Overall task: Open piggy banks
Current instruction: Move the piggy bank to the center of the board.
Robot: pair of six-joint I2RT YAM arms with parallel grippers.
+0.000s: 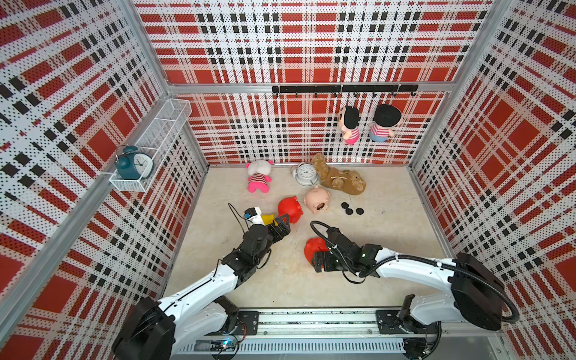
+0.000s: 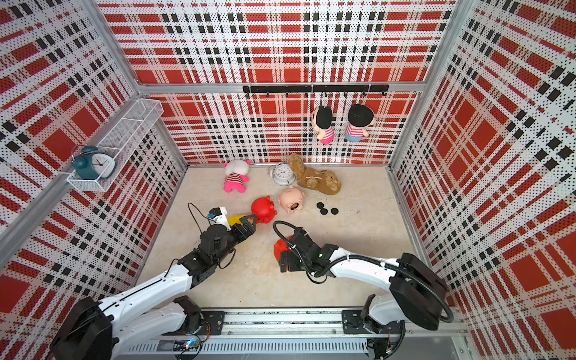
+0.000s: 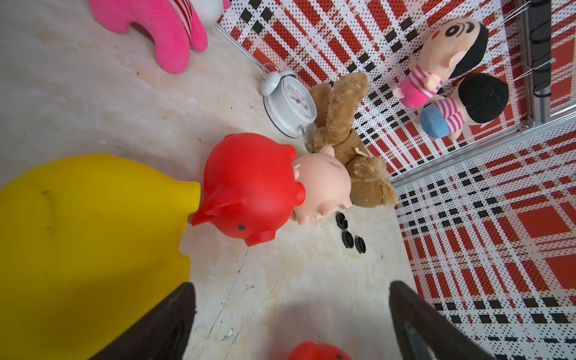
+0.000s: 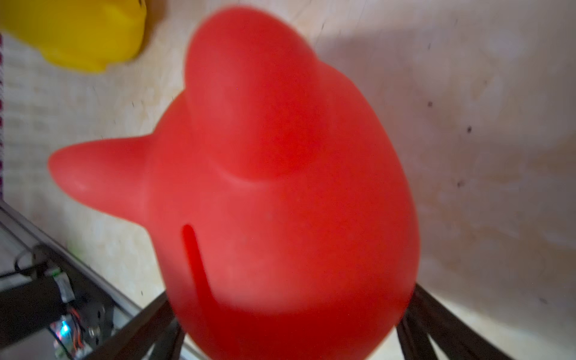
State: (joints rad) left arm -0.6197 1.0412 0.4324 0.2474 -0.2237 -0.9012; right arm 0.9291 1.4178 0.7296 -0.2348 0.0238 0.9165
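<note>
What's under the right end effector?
A red piggy bank, half covered by the arm in both top views. The right wrist view shows its back and coin slot between the right end effector's open fingers. Its belly is hidden.

Not a single word, brand or label can be read. The white alarm clock (image 3: pixel 294 101), just beside the brown plush dog (image 3: pixel 346 124), carries a ring of dark numerals on its dial, too blurred to make out. The teal alarm clock (image 1: pixel 134 163), well apart from the dog in a wire shelf (image 1: pixel 131 186), has a pale dial with marks just as illegible.
</note>
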